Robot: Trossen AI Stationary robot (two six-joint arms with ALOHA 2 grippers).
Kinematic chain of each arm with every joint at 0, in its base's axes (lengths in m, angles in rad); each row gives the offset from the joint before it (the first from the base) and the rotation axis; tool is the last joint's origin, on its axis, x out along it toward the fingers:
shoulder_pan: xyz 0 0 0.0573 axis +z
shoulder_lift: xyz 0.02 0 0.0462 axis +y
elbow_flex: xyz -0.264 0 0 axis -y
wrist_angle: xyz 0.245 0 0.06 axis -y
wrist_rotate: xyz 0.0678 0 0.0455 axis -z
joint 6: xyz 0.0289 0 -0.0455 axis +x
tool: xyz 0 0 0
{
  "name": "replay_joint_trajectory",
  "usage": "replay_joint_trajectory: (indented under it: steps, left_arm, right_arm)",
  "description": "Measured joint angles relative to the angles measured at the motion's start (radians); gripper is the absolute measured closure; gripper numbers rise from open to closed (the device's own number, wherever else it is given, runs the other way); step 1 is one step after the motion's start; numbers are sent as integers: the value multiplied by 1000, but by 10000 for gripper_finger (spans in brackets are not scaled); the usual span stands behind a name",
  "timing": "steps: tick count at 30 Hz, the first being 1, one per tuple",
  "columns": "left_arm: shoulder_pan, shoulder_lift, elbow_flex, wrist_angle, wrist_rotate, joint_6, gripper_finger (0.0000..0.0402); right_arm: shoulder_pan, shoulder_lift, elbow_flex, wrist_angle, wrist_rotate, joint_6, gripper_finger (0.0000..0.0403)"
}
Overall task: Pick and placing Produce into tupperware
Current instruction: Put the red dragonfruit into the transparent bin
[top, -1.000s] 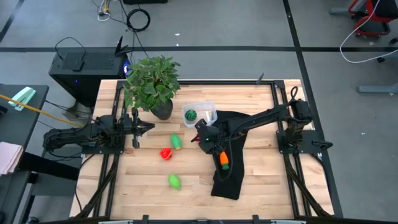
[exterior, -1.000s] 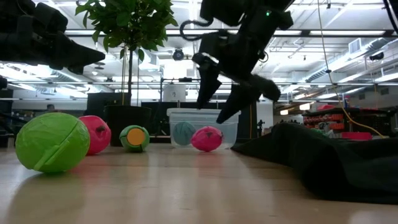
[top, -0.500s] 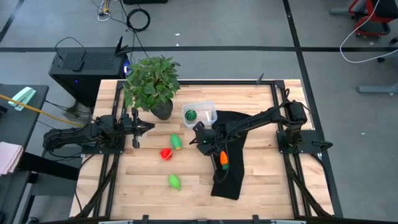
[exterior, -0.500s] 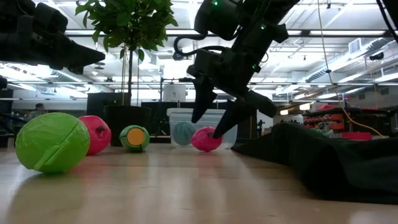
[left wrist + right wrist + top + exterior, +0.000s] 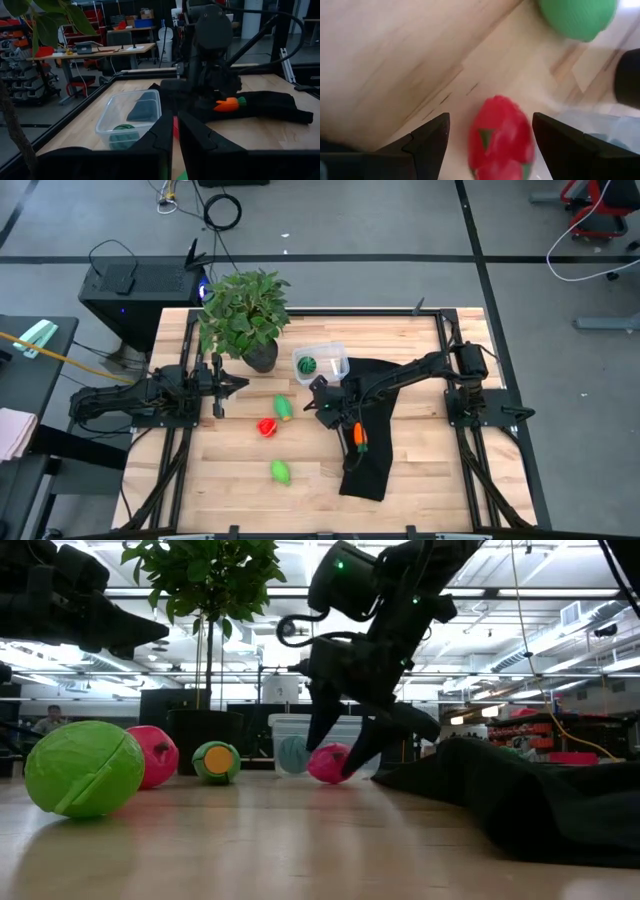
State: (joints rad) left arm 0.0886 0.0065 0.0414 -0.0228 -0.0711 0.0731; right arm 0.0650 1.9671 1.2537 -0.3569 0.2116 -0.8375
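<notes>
High view: a pale wooden table [image 5: 420,470] holds six small toy produce pieces. Two are smooth light green ovals, one mid-table [image 5: 283,408] and one nearer the front edge [image 5: 281,472]. Two are red: one [image 5: 267,426] lies beside the mid-table oval, and the other red piece [image 5: 500,135] lies between the spread, empty fingers of the right gripper [image 5: 322,408], seemingly just beside the tub [image 5: 337,353]. One orange carrot [image 5: 360,438] rests on a crumpled black cloth [image 5: 372,465]. One dark green ball [image 5: 306,364] sits inside the tub, which is clear plastic and rectangular with rounded corners. One leafy plant [image 5: 240,310] stands in a dark pot beside it. The left gripper [image 5: 240,385], clenched on nothing, waits near the pot.
</notes>
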Motion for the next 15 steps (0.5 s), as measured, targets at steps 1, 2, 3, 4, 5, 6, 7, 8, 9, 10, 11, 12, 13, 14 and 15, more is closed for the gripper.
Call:
replay_joint_trajectory:
  steps: [1,2,3,4,5,6,7,8,9,10,11,12,13,14,15]
  left_arm:
    - [0,0,0,2,0,0,364]
    - [0,0,0,1,0,0,362]
    - [0,0,0,-1,-1,0,362]
    - [0,0,0,1,-4,0,361]
    - [0,0,0,1,-4,0,361]
    - [0,0,0,0,-4,0,362]
    - [0,0,0,0,-4,0,363]
    - [0,0,0,0,-4,0,364]
    - [0,0,0,-1,-4,0,366]
    - [0,0,0,-1,-4,0,367]
    - [0,0,0,-1,-4,0,369]
    - [0,0,0,-1,-4,0,370]
    - [0,0,0,-1,-4,0,371]
    - [0,0,0,-1,-4,0,372]
    - [0,0,0,-1,-4,0,371]
  right_arm:
    - [0,3,0,5,0,0,113]
    - [0,4,0,14,0,0,113]
    - [-1,4,0,12,0,0,113]
    - [-3,4,0,11,0,1,113]
    - [-4,4,0,13,0,2,114]
    - [-5,4,0,13,0,4,114]
    - [-7,4,0,14,0,4,115]
    - [-10,4,0,14,0,4,116]
    - [-12,4,0,14,0,4,116]
    - [-13,4,0,14,0,6,117]
    - [-16,4,0,14,0,7,117]
    - [-19,4,0,14,-1,8,117]
    - [-20,4,0,13,-1,8,117]
    - [-20,4,0,13,-1,8,117]
    - [-20,4,0,12,-1,8,117]
